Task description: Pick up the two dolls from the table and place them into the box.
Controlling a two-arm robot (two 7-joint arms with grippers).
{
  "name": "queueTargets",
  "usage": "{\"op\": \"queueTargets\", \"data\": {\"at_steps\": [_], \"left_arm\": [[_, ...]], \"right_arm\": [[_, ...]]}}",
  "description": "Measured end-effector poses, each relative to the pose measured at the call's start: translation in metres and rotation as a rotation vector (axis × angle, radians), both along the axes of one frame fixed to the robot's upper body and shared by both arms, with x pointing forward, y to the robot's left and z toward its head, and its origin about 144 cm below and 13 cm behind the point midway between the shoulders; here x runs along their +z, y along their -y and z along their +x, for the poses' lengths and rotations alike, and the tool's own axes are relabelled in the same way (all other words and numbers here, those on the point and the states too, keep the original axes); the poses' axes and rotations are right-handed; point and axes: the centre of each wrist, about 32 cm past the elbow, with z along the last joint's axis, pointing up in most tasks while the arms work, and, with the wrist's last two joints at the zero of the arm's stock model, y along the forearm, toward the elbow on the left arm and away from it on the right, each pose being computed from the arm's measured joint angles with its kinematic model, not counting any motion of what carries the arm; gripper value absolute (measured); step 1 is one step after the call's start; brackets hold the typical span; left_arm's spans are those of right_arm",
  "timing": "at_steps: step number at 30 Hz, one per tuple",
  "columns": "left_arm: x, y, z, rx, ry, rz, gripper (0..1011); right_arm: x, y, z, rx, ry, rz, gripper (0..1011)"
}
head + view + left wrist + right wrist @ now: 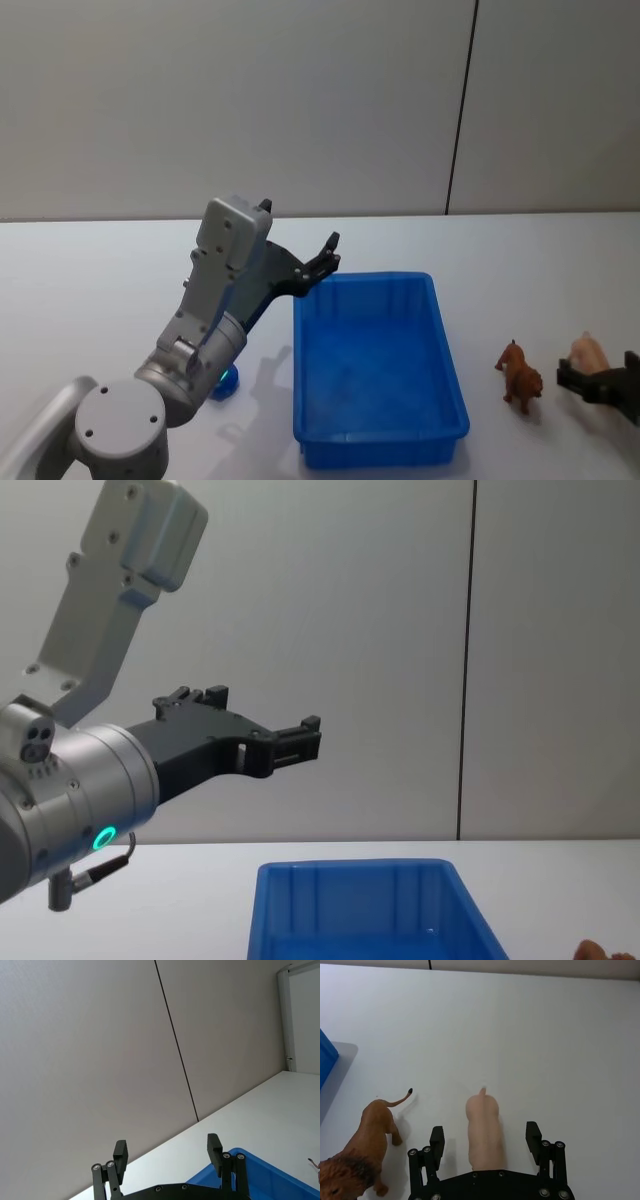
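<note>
**Desk:** Start nearest you, right side.

**Operator:** My right hand (485, 1134) sits low over the table (560, 1035) with its fingers spread wide. The pink doll (483, 1130), which is smooth, rounded and pale, lies between them. There is a gap on each side and nothing is gripped.

**Desk:** The second figure?

**Operator:** The brown doll (362, 1152) is lion-shaped, with a dark mane and a thin tail. It stands on the matte white table just beside the pink one, between it and the box (380, 450).

**Desk:** Describe the box.

**Operator:** Bright blue plastic, rectangular, with a rimmed edge and ribbed inner walls. It rests flat on the table.

**Desk:** Left side?

**Operator:** My left hand (167, 1152) is raised above the box's far left corner, fingers fully apart, holding nothing. Behind it stands a plain grey panelled wall (90, 1060).
</note>
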Motion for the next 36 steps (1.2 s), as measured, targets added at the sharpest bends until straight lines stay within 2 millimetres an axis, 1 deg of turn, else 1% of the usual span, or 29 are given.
{"op": "queueTargets", "data": {"at_steps": [4,6,7,9,11,12,14,17,20,25,27,30,36], "left_arm": [[0.000,0.000,0.000,0.000,0.000,0.000,1004],[0.000,0.000,0.000,0.000,0.000,0.000,1004],[0.000,0.000,0.000,0.000,0.000,0.000,1004],[0.000,0.000,0.000,0.000,0.000,0.000,1004],[0.000,0.000,0.000,0.000,0.000,0.000,1004],[0.000,0.000,0.000,0.000,0.000,0.000,1004],[0.000,0.000,0.000,0.000,0.000,0.000,1004],[0.000,0.000,0.000,0.000,0.000,0.000,1004],[0.000,0.000,0.000,0.000,0.000,0.000,1004],[0.000,0.000,0.000,0.000,0.000,0.000,1004],[0.000,0.000,0.000,0.000,0.000,0.000,1004],[0.000,0.000,0.000,0.000,0.000,0.000,1004],[0.000,0.000,0.000,0.000,0.000,0.000,1004]], "right_arm": [[-0.003,-0.002,0.005,0.000,-0.016,0.009,1001],[-0.005,-0.003,0.008,0.001,-0.024,0.013,969],[-0.006,-0.003,0.008,0.000,-0.026,0.014,930],[-0.006,-0.004,0.010,0.001,-0.030,0.016,902],[-0.007,-0.005,0.011,0.001,-0.035,0.018,836],[-0.007,-0.005,0.012,0.001,-0.037,0.019,819],[-0.008,-0.006,0.013,0.001,-0.041,0.021,746],[-0.009,-0.007,0.014,0.002,-0.045,0.024,676],[-0.010,-0.007,0.016,0.002,-0.047,0.025,551],[-0.011,-0.008,0.017,0.003,-0.052,0.027,427],[-0.011,-0.008,0.017,0.004,-0.053,0.027,352],[-0.011,-0.008,0.017,0.004,-0.051,0.025,322],[-0.009,-0.009,0.017,0.007,-0.016,0.015,322]]}}
